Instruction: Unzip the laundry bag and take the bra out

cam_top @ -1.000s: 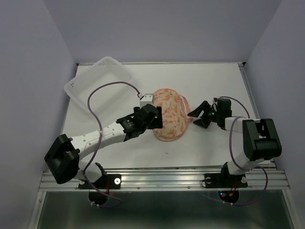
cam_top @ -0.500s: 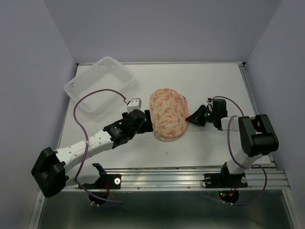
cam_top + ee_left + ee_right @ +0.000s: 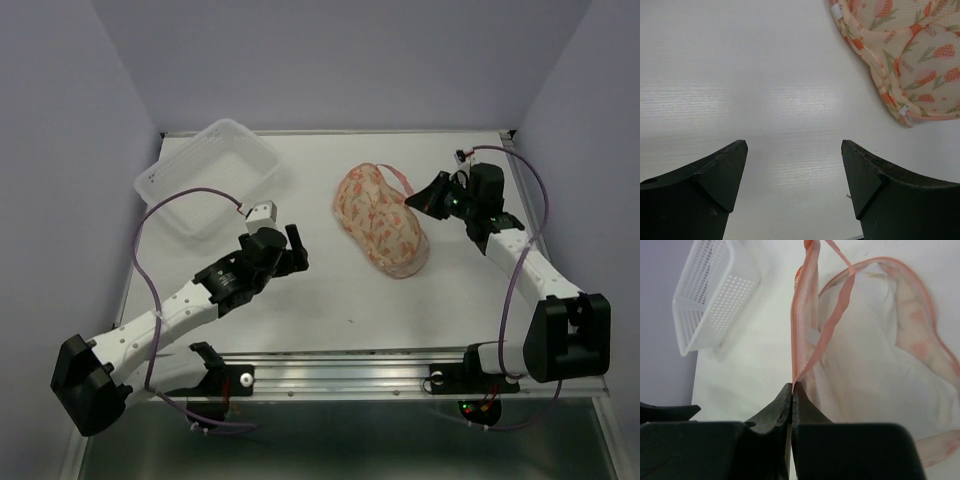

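The laundry bag (image 3: 380,222), cream-peach with orange prints, lies at mid-table. Its near-left edge shows in the left wrist view (image 3: 910,50). My right gripper (image 3: 415,200) is at the bag's right end, shut on the bag's pink edging, and the strip rises straight out of the closed jaws (image 3: 792,386). Past them the bag (image 3: 880,355) gapes, showing a pale inside. The bra is hidden; I cannot tell it from the lining. My left gripper (image 3: 296,250) hangs open over bare table (image 3: 793,145), left of the bag and apart from it.
A white perforated plastic basket (image 3: 205,175) stands tilted at the back left, and it also shows in the right wrist view (image 3: 710,290). Purple walls close in both sides and the back. A metal rail runs along the near edge.
The right gripper shut on the pink edging and drew the bag right and toward the back. The left arm pulled off the bag to the left, still open.
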Available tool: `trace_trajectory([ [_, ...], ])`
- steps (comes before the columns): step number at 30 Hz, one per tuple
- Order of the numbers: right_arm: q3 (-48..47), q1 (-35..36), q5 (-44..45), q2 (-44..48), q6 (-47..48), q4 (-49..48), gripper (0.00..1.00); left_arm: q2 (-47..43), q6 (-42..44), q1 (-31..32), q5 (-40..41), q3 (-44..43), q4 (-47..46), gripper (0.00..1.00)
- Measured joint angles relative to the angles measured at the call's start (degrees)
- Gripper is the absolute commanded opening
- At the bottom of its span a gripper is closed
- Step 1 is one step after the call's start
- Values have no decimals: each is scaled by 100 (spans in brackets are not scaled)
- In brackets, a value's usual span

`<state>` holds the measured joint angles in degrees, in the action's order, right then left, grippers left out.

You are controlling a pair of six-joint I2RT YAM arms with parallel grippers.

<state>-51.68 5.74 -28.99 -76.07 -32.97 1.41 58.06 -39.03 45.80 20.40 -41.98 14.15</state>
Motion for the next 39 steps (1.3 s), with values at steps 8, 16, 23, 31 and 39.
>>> trace_trajectory([
  [8, -855, 1084, -109, -37, 903, 627, 1, -811, -68, -195, 90, 0, 446, 88],
  [16, -1051, 2404, -142, -586, 1867, 1143, 14, -1681, -348, -216, 201, 35, 986, 88],
  [23, -1029, 3508, -184, -1453, 2361, 1703, 55, -2037, -549, -229, 278, 114, 1292, 87],
  [31, -1257, 3609, 518, -1451, 2286, 2151, 96, -1469, -531, -236, 240, 37, 1215, 88],
  [39, -1209, 2041, 2044, -761, 1340, 2393, 100, 258, -273, -240, -313, -710, 494, 88],
])
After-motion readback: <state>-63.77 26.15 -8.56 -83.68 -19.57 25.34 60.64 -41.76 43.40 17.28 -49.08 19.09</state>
